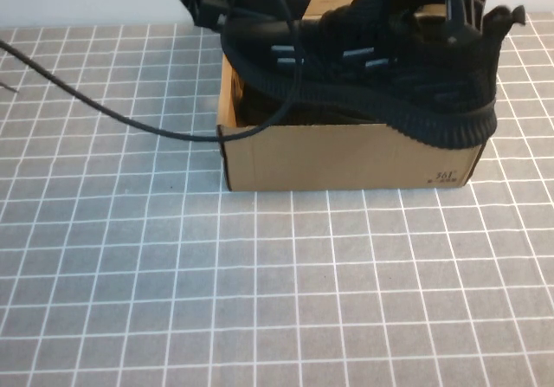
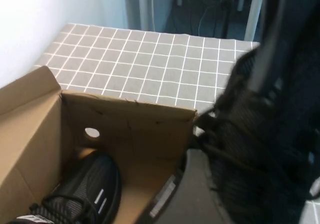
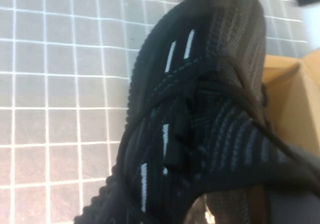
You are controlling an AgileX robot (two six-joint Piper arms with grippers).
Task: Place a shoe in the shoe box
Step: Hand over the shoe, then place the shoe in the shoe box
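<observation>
Across the upper middle of the high view, the shoe [image 1: 381, 75] is held over the open top of the shoe box [image 1: 346, 158], its long axis running left to right along the box's length, toe toward the left, heel toward the upper right. Its sole hangs over the box's front edge and past the right front corner, and it is held in the air above the box, not down inside. My right hand [image 1: 463, 10] is at the heel end, upper right of the frame, closed on the shoe's collar; my right wrist view is filled with the laces and white dashes [image 3: 172, 56]. My left hand [image 1: 238, 2] is at the toe end, upper left of the box, and its jaws stand open, holding nothing. My left wrist view looks down into the box, where a second sneaker [image 2: 82, 194] already lies on the floor. I judge the coming move turns on this: the shoe must shift toward the back of the frame, clear of the front wall, then sink alongside its mate. The box stands on the checked tabletop [image 1: 260, 300].
</observation>
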